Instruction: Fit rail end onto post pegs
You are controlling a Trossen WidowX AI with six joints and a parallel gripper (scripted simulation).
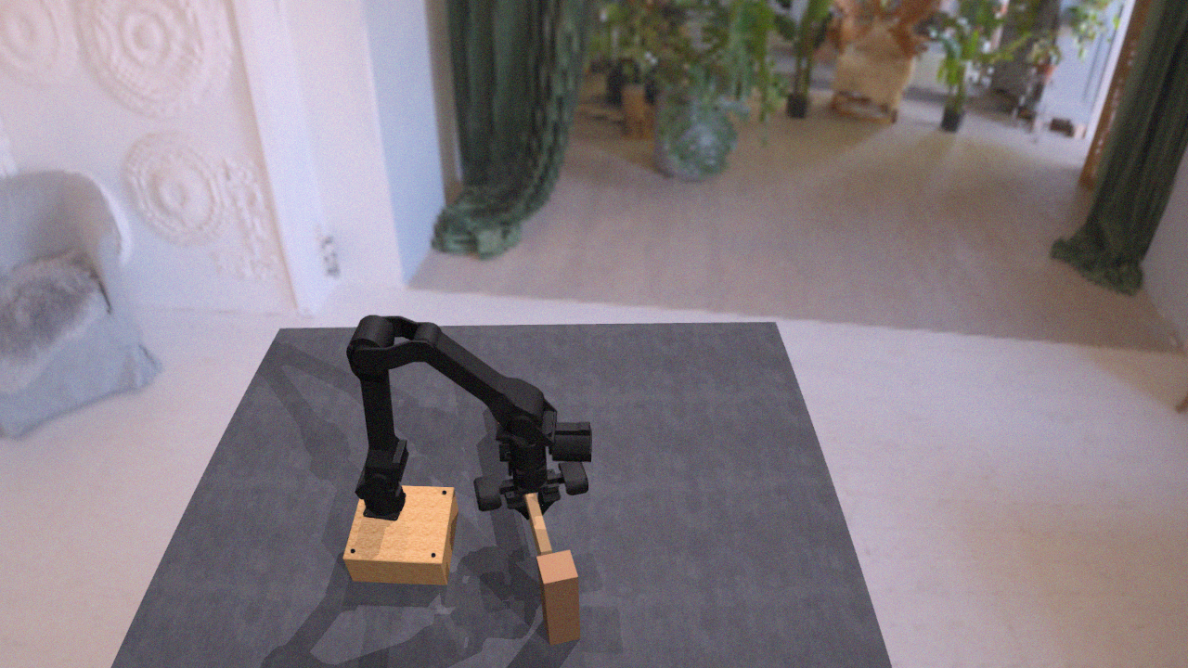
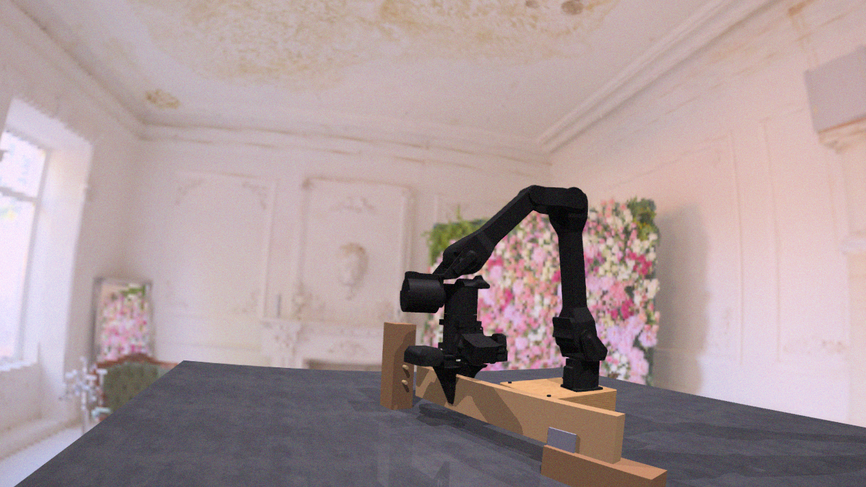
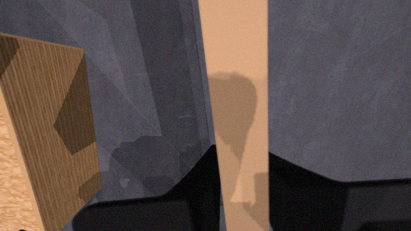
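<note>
Exterior view: at lower centre, the black two-fingered gripper [image 1: 534, 508] [image 2: 450, 387] [image 3: 230, 148] pinched the long tan wooden rail [image 1: 538, 523] [image 2: 538, 411] [image 3: 236, 42] near its post end; probably stiff, best held there, across its narrow thickness.

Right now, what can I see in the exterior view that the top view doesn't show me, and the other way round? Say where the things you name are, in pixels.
Only the exterior view shows the two pegs [image 2: 405, 374] on the post, the low footboard block [image 2: 599, 469] and its grey bracket [image 2: 561, 439].

Only the top view shows the green curtains [image 1: 507, 108] and the draped chair [image 1: 58, 332].

Both show the black arm [image 1: 465, 366] [image 2: 572, 260], its hand [image 1: 532, 504] [image 2: 460, 387] closed on the rail [image 1: 539, 532] [image 2: 532, 411], and the upright post [image 1: 559, 602] [image 2: 393, 363].
</note>
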